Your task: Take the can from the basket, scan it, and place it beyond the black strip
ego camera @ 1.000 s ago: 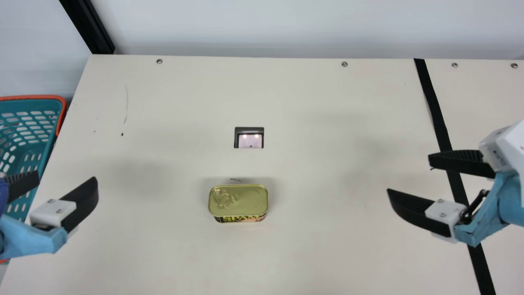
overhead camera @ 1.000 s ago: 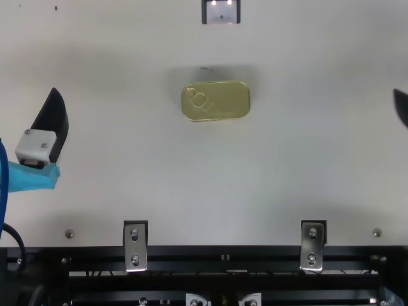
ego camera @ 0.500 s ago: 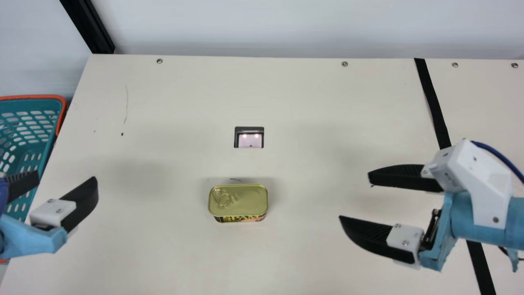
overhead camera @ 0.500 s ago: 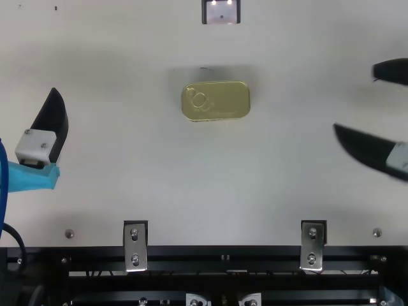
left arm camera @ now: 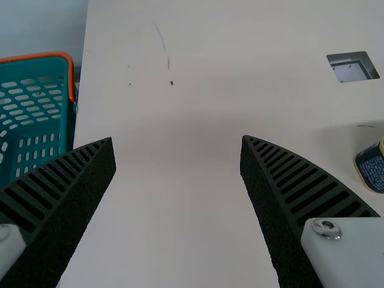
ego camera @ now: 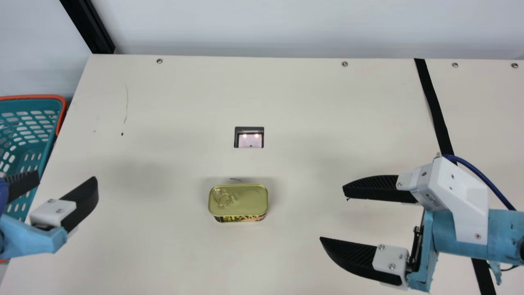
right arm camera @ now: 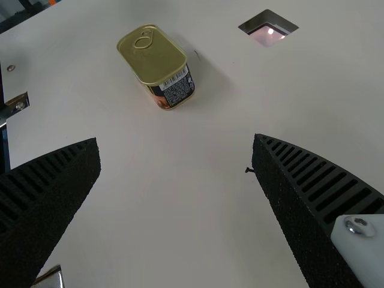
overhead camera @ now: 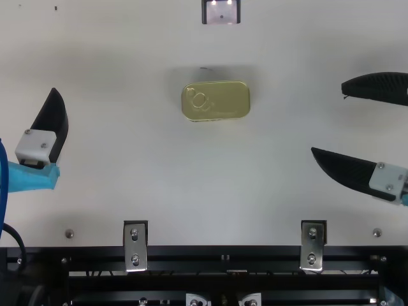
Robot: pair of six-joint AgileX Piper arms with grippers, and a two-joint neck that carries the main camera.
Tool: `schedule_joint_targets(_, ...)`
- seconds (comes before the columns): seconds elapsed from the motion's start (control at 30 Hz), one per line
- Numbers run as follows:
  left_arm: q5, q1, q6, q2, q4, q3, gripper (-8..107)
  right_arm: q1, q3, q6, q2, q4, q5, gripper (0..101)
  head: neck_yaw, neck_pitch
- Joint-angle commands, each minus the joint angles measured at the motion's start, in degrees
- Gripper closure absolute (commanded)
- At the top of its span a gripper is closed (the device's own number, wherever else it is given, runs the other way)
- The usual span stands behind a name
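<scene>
The can, gold-topped with a ring pull, stands upright on the table just nearer than the scanner window. To its right, my right gripper is open over the table, apart from the can, its arm crossing the black strip. At the left edge, my left gripper is open beside the teal basket. The left wrist view has the left gripper with nothing between its fingers and the can at the edge. In the right wrist view the right gripper is likewise empty, the can beyond it.
Metal brackets and a black rail run along the table's near edge. Small screws dot the far edge, below a pale wall. A black post rises at the back left corner.
My right gripper has come in from the right toward the can and somewhat toward the near edge, staying open. The left arm and the can have kept their places.
</scene>
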Motion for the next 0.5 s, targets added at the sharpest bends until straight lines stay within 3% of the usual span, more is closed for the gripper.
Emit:
schedule_joint_targets(0.0, 0.0, 0.0, 0.0, 0.0, 0.0, 0.0, 9, 0.5, -0.5, 1.9, -0.5, 0.1, 0.3, 0, -0.1, -0.3)
schedule_joint_targets(0.47, 0.0, 0.0, 0.0, 0.0, 0.0, 0.0, 9, 3.3, 0.0, -2.2, 4.1, 3.1, -2.3, 0, -0.1, -0.3)
